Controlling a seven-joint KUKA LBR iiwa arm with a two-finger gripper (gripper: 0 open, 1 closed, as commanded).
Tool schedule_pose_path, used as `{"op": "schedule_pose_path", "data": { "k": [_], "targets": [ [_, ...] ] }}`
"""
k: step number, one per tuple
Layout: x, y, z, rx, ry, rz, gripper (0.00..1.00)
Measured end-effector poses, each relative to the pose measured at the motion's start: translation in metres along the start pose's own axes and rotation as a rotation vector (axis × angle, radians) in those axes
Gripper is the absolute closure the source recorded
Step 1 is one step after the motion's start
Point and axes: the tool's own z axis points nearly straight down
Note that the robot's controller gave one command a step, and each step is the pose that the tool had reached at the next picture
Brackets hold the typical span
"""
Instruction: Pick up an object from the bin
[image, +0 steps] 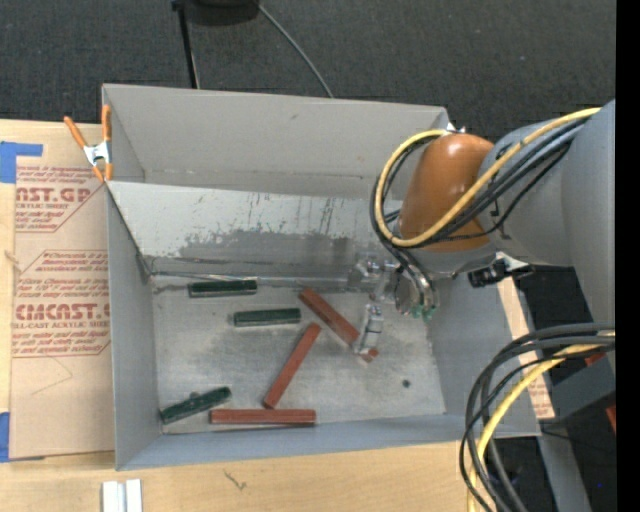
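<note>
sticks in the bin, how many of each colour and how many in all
green sticks: 3
red-brown sticks: 3
total: 6

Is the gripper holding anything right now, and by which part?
Cannot be told. The gripper sits at the right end of a red-brown stick; no grip shows.

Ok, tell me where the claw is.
The claw is in the right half of the bin, at the lower-right end of a slanted red-brown stick.
</note>
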Motion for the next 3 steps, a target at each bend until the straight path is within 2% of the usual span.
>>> {"op": "schedule_pose_path", "data": {
  "k": [1, 2, 3],
  "targets": [
    [0.028, 0.009, 0.015, -0.006, -0.004, -0.016, 0.00],
    [0.001, 0.009, 0.036, -0.001, -0.002, 0.317, 1.00],
    [0.001, 0.009, 0.036, -0.001, -0.002, 0.317, 1.00]
  ]
}}
